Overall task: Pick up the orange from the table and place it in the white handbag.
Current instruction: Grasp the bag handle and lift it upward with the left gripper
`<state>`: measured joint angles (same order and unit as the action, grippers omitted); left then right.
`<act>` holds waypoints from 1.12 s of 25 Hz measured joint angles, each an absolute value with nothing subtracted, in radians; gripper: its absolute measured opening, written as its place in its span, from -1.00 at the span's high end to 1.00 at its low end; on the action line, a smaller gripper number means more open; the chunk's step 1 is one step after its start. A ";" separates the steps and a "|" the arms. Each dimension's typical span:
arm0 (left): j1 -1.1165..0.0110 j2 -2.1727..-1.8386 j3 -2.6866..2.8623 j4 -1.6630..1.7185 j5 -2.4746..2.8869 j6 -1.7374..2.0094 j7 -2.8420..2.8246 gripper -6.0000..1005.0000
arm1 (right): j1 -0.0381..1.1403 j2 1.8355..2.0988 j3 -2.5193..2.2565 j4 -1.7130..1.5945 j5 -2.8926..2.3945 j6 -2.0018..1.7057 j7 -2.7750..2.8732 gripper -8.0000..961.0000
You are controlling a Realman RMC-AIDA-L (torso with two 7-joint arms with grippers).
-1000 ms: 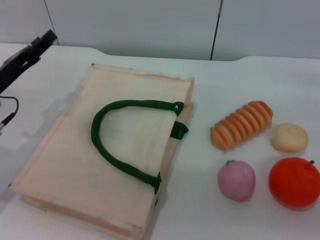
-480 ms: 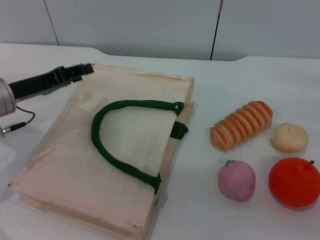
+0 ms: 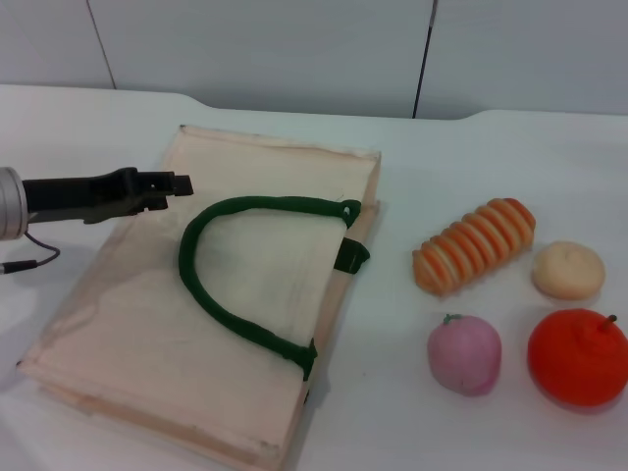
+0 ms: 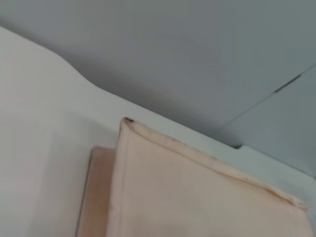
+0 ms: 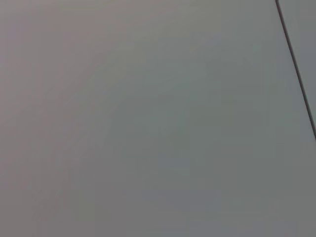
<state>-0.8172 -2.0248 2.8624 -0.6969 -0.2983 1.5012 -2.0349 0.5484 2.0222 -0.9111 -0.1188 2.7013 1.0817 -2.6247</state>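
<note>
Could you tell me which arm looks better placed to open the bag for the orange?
Probably the left: its gripper is over the bag, by the green handle. The right arm is out of view.

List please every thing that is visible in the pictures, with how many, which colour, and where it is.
white handbag: one, cream with dark green loop handles, lying flat on the left half of the table.
orange: one, bright orange-red, at the near right edge of the table.
peach: one, pink, beside the orange on its left, apart from it.
striped long bread: one, orange and cream, right of the handbag, behind the peach.
round bun: one, pale tan, behind the orange.
table: one, white, under everything.
wall panels: grey, behind the table.
left gripper: one, black, over the handbag's left part, near the handle.
right gripper: not in view.
</note>
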 joint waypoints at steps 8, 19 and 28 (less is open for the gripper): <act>-0.857 -2.024 2.864 -0.716 -0.181 1.528 -2.084 -0.15 | 0.550 2.022 -0.911 -0.118 2.701 1.081 -2.625 -0.86; -0.891 -2.024 2.864 -0.713 -0.087 1.521 -2.107 -0.15 | 0.552 2.022 -0.911 -0.118 2.707 1.081 -2.626 -0.86; -0.899 -2.023 2.864 -0.699 -0.070 1.508 -2.108 -0.15 | 0.554 2.022 -0.910 -0.118 2.709 1.082 -2.624 -0.86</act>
